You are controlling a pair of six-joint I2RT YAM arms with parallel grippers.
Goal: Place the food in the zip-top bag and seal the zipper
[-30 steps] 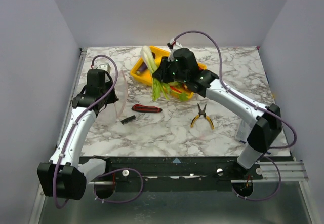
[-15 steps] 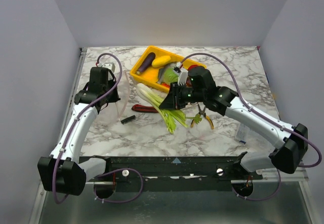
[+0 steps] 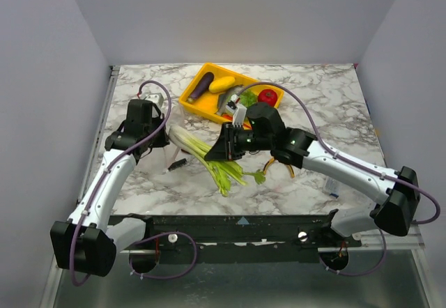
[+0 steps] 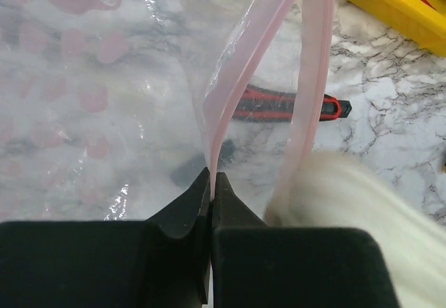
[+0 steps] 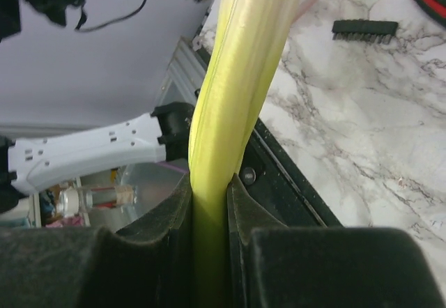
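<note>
Your left tool [image 4: 210, 182] is pinched tight on the pink zipper [image 4: 226, 99] of the zip-top bag [image 4: 83, 113], which fills the left of its wrist view. From above, the clear plastic barely shows. Your right tool [image 5: 210, 207] clamps the celery [image 5: 240, 71]. Its white end is a blur at the left wrist view's lower right, just beside the zipper. The pocket knife [image 4: 279, 104] lies partly behind the plastic.

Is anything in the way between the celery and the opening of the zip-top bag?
Nothing visible. The celery, clamped in the right gripper, has its white end right beside the zipper's loose lip. The left gripper pinches the other lip, so the mouth of the zip-top bag gapes.
</note>
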